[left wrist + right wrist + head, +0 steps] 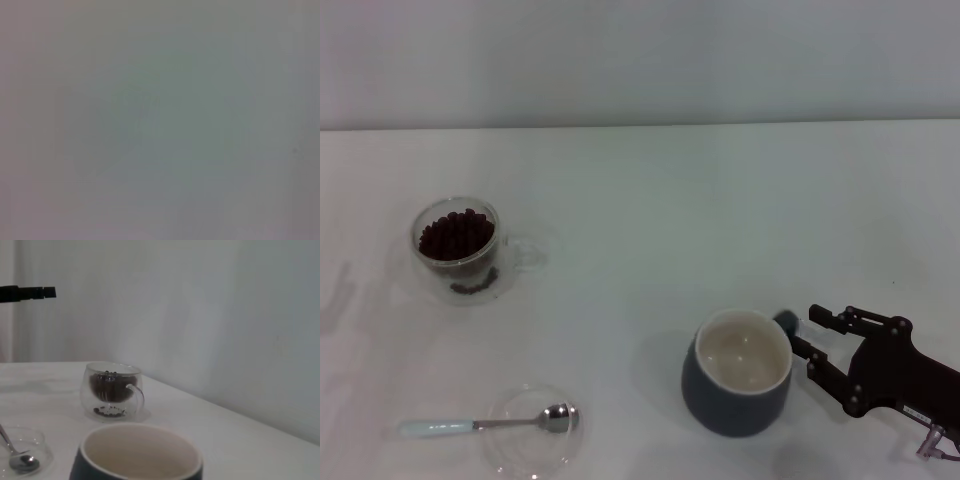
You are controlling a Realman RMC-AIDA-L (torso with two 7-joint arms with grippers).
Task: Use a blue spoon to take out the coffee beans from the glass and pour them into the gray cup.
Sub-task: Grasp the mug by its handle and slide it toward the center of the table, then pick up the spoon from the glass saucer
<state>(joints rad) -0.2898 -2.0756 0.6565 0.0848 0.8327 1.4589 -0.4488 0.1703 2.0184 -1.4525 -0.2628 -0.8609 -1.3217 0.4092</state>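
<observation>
On the white table (650, 190), head view, the glass (457, 250) of coffee beans (454, 236) sits at ten o'clock, the blue spoon (485, 424) at seven (bowl in a clear dish (532, 443)), the gray cup (737, 385) at five; the right gripper (805, 330), partly open and empty, flanks its handle. The left wrist view shows only blur. In the right wrist view, the cup sits nearest, with the glass beyond.

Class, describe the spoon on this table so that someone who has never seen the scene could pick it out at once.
Start at the gray cup near the right tool, then look across the white table toward the robot's left, to the flat clear dish. The spoon lies with its shiny metal bowl in that dish and its handle sticking out over the rim. Its pale blue handle marks it out.
</observation>
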